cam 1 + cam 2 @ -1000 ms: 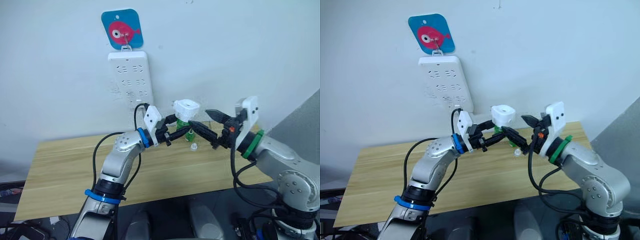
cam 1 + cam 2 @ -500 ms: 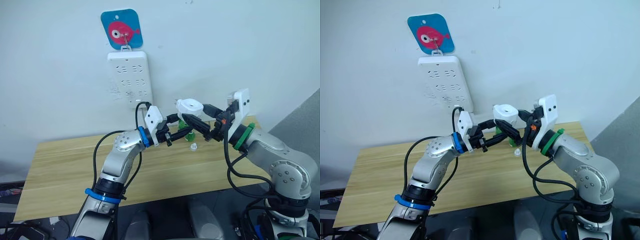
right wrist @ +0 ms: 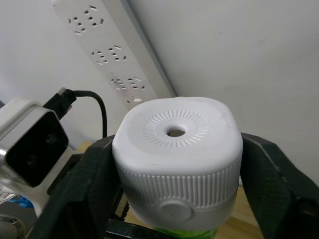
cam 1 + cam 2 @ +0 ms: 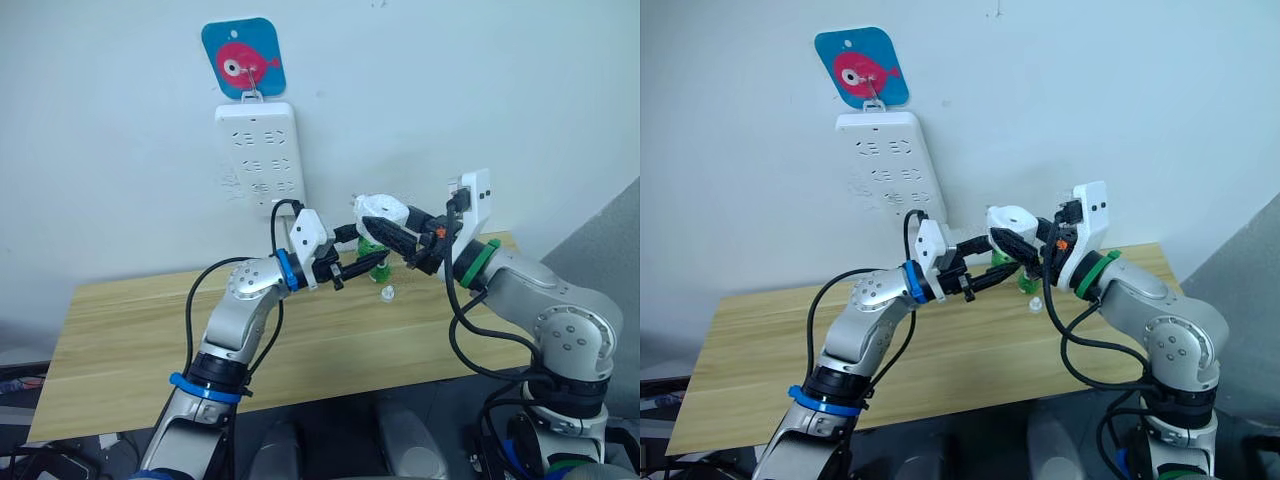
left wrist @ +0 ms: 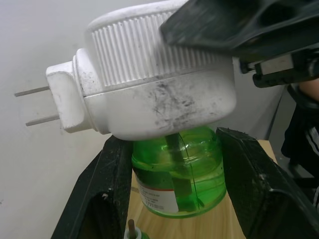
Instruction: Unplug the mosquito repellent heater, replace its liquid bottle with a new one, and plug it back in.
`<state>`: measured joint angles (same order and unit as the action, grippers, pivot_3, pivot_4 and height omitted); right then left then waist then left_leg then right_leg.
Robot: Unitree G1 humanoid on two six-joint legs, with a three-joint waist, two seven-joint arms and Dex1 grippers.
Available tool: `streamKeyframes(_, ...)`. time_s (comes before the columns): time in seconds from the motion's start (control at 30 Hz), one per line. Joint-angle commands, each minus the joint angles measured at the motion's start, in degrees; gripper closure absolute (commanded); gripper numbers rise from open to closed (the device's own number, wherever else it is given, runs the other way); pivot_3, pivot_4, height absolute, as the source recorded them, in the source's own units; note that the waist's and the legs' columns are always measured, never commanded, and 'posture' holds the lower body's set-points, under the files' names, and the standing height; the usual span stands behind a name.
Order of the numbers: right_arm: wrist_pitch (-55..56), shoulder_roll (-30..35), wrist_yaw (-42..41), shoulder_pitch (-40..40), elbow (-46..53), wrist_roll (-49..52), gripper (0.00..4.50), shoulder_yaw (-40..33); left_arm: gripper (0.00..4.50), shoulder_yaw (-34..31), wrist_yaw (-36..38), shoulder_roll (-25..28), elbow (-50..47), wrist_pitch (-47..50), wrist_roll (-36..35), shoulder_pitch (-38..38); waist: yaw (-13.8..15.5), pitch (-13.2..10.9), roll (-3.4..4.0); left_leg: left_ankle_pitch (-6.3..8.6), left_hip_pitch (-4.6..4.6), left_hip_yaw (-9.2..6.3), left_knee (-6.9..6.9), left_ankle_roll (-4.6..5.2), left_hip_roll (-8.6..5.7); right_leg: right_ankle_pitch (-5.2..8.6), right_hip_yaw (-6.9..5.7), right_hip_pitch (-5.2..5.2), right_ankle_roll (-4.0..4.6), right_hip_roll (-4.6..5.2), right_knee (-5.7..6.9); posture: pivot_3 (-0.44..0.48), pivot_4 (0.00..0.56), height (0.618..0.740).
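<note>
Mosquito repellent heater [image 3: 177, 157] between right gripper [image 3: 174, 199] fingers, bottle [image 5: 177, 172] in left gripper [image 5: 174, 199].

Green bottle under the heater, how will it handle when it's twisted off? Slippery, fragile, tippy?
The green bottle looks like clear, smooth, rounded plastic, so probably slick under the left end effector pinching its sides. It appears thin-walled and light, so hard squeezing might deform it. With the wick stem inside running up into the mosquito repellent heater, side loads could bend it; pull straight.
</note>
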<state>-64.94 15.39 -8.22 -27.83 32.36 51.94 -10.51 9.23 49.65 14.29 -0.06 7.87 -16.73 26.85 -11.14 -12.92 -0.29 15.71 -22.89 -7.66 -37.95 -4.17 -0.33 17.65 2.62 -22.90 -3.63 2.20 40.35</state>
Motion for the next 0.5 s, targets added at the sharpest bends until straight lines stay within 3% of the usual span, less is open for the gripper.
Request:
streamKeyframes(0.03,0.6,-0.1,-0.2,-0.6,1.4,2.6,1.5,0.2,2.23,0.0,-0.2,-0.4,-1.2,-1.1,-0.3,0.5,0.0,0.0,0.0,0.0,0.0,0.0,0.01,0.0,0.0,0.0,0.0,0.0,0.0,0.0,0.0,-0.238,0.202,0.734)
streamKeyframes(0.5,2.2,-1.2,1.4,-0.2,2.0,3.8,1.5,0.5,2.23,0.6,-1.0,0.0,0.0,-3.8,2.3,-0.4,0.0,0.0,0.01,0.0,0.0,0.0,0.01,0.0,0.0,0.0,0.0,0.0,0.0,0.0,-0.01,-0.238,0.197,0.734)
